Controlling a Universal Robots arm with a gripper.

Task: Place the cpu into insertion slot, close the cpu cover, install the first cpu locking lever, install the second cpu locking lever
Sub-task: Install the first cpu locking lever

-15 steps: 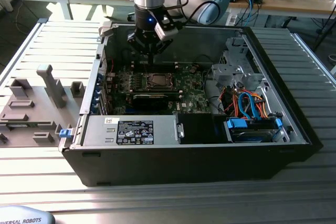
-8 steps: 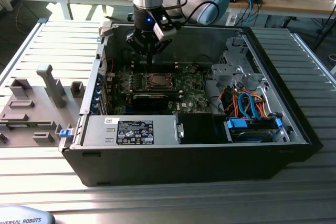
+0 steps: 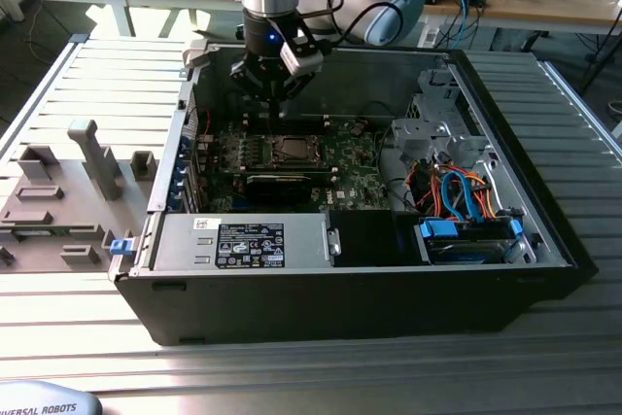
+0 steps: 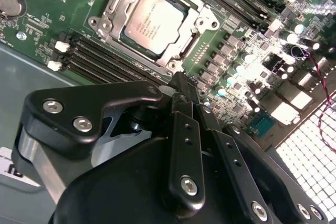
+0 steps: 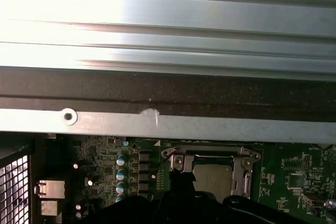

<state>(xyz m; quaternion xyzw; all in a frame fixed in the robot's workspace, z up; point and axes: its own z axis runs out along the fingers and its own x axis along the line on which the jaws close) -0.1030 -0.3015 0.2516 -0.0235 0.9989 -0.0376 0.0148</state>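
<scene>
The cpu point(image 4: 155, 17), a silver-grey square chip, lies seated in the insertion slot point(image 4: 124, 34) on the green board. The cpu cover point(image 4: 112, 10), a silvery frame with a square window, lies flat around the chip. In the exterior view the cpu point(image 3: 289, 150) sits mid-board inside the open computer case. My gripper point(image 3: 276, 112) hangs just above the board behind the slot, a little apart from it. Its black fingers point(image 4: 178, 98) are shut together with nothing between them. The first wrist view shows the cover point(image 5: 210, 153) and the chip point(image 5: 212, 177) just beyond the dark gripper point(image 5: 181, 187).
A long black card point(image 3: 277, 182) lies in front of the slot. Memory slots point(image 4: 89, 61) flank it, and a coin battery point(image 4: 10, 3) sits nearby. The power supply point(image 3: 243, 240) and a drive cage with cables point(image 3: 466, 201) occupy the case. Grey fixtures point(image 3: 87, 157) stand on the slatted table.
</scene>
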